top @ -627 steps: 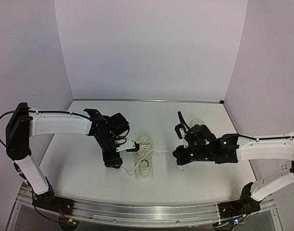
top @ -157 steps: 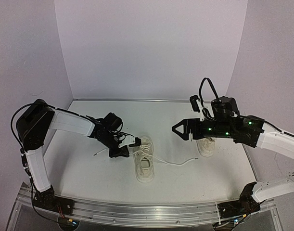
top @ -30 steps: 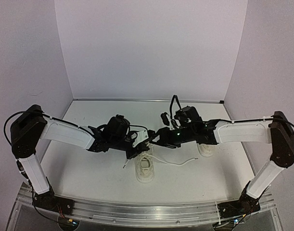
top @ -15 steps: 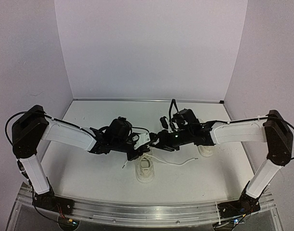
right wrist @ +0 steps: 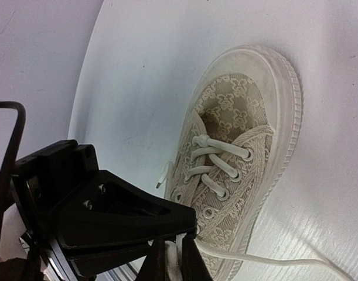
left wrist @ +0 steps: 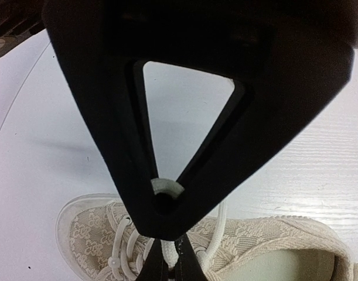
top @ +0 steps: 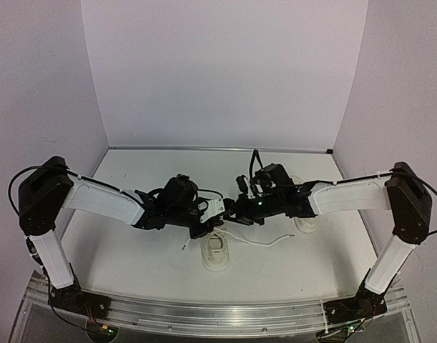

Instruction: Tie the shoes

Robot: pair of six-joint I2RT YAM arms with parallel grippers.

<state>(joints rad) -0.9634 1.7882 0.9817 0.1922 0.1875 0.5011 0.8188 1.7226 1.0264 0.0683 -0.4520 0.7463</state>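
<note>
White table, lilac walls on three sides. Left arm reached in from 9 o'clock and right arm from 3 o'clock. They met nose to nose over the table's middle.

One shoe lay at 6 o'clock of that meeting point, sole down, toe toward 12 and tucked under the grippers. Second shoe sat at about 2 o'clock of the first, mostly hidden behind the right arm.

Left gripper: fingers pressed together just above the laced front of the shoe. Could not tell what, if anything, sat between them.

Right gripper: fingers drawn narrow, with a white bit of lace between the tips, so it gripped the lace.

Lace trailed loose across the table toward 3 o'clock. A shorter end lay at 8 o'clock of the shoe's toe.
</note>
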